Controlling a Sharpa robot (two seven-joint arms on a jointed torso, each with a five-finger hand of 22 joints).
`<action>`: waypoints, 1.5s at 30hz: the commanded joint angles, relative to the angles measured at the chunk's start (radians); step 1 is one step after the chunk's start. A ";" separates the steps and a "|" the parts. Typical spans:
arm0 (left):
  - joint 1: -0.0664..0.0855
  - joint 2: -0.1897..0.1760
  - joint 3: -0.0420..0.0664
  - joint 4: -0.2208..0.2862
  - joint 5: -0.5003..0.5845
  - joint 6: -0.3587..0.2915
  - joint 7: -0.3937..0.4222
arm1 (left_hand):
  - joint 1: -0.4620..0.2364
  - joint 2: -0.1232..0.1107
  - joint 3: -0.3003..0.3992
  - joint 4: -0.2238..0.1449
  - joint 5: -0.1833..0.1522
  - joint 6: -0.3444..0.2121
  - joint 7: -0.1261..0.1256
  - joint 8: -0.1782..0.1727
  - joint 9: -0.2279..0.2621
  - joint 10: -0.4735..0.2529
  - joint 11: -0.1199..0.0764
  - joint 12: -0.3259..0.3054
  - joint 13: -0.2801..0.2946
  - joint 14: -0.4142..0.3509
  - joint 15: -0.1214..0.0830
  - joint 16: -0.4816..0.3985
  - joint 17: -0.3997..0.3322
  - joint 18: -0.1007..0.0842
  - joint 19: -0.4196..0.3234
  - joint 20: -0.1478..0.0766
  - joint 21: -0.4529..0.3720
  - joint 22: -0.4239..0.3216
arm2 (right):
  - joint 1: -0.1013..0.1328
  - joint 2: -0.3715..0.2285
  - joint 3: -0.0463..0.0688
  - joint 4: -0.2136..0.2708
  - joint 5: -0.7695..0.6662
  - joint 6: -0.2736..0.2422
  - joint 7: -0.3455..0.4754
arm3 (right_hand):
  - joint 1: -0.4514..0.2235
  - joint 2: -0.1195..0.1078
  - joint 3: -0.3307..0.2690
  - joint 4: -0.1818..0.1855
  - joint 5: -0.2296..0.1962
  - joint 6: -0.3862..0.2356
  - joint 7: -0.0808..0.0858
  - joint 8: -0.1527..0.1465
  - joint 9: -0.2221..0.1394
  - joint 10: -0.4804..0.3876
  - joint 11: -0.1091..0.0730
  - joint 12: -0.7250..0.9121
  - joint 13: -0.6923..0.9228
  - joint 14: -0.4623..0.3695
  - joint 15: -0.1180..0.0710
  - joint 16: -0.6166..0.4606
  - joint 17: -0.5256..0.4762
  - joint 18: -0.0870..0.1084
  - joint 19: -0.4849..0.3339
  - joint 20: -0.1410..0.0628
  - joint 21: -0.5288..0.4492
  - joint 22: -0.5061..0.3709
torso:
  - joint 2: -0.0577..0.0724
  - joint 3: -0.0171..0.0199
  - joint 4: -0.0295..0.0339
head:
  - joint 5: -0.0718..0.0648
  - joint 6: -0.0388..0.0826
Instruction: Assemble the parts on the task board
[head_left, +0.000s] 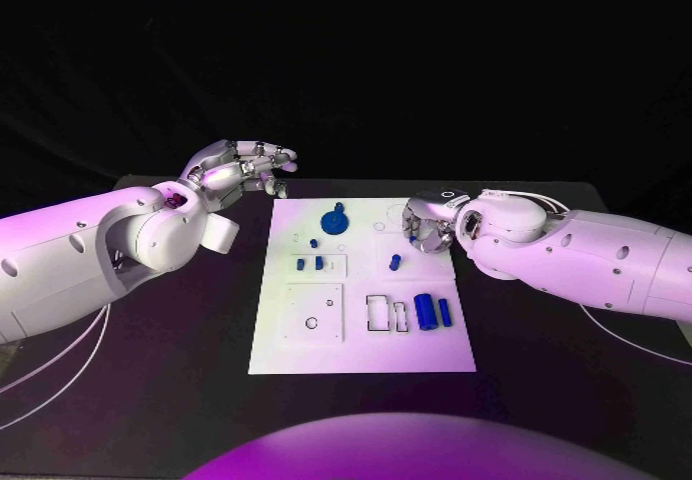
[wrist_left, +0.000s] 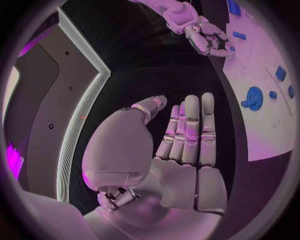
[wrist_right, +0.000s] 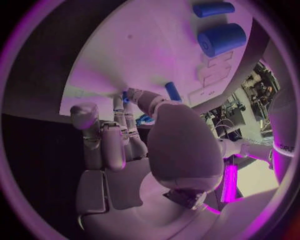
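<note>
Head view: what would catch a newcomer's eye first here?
The white task board in the middle of the black table, dotted with small blue parts, the round blue one near its far edge. The right hand hangs over the board's far right edge, while the left hand is raised off to the left, holding nothing.

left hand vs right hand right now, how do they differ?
The left hand is raised beside the task board's far left corner, off the plate; the right hand reaches over the board's right edge. In its wrist view the left hand's fingers lie straight; the right hand's fingers bend toward the board. The left holds nothing visible; the right has a small blue part at its fingertips.
</note>
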 joint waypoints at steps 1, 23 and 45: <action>0.001 0.000 0.001 0.002 -0.005 0.008 0.003 | -0.006 -0.003 -0.008 -0.001 -0.003 -0.005 -0.002 0.005 0.002 -0.007 0.002 0.003 -0.001 -0.003 0.001 -0.006 0.000 0.010 -0.004 0.003 -0.004 -0.001 | -0.011 0.001 -0.005 -0.002 -0.010 0.034 -0.014 | -0.013 0.006 0.001 0.006 -0.009 0.007 -0.001 0.005 0.003 0.005 -0.001 0.002 0.002 0.050 -0.006 0.007 0.001 -0.008 -0.003 -0.003 0.005 0.004 | 0.001 -0.0002 -0.0007 | 0.001 -0.002; 0.001 0.001 0.001 -0.004 -0.011 0.004 -0.003 | 0.000 -0.003 -0.009 -0.003 -0.001 -0.010 -0.001 0.010 0.003 -0.014 0.003 0.004 -0.002 -0.006 0.002 -0.006 0.001 0.010 -0.005 0.004 -0.007 -0.005 | -0.017 0.001 -0.005 0.006 0.007 -0.128 -0.058 | 0.005 0.049 0.022 0.002 -0.009 0.036 -0.016 0.034 0.052 0.053 -0.021 0.014 0.028 0.053 -0.023 0.027 0.014 -0.014 0.009 -0.012 0.044 0.050 | -0.001 0.0009 -0.0015 | 0.002 -0.002; 0.001 0.005 0.001 -0.015 -0.012 0.002 -0.008 | 0.006 -0.002 -0.009 -0.006 0.004 -0.014 0.001 0.013 0.004 -0.021 0.005 0.004 -0.003 -0.008 0.003 -0.006 0.002 0.010 -0.005 0.005 -0.008 -0.008 | 0.014 -0.082 0.007 0.146 0.040 -0.203 -0.060 | 0.004 0.048 0.021 0.001 -0.007 0.038 -0.017 0.037 0.057 0.057 -0.022 0.014 0.031 0.052 -0.024 0.027 0.012 -0.013 0.009 -0.013 0.045 0.052 | 0.000 -0.0010 -0.0007 | 0.006 0.003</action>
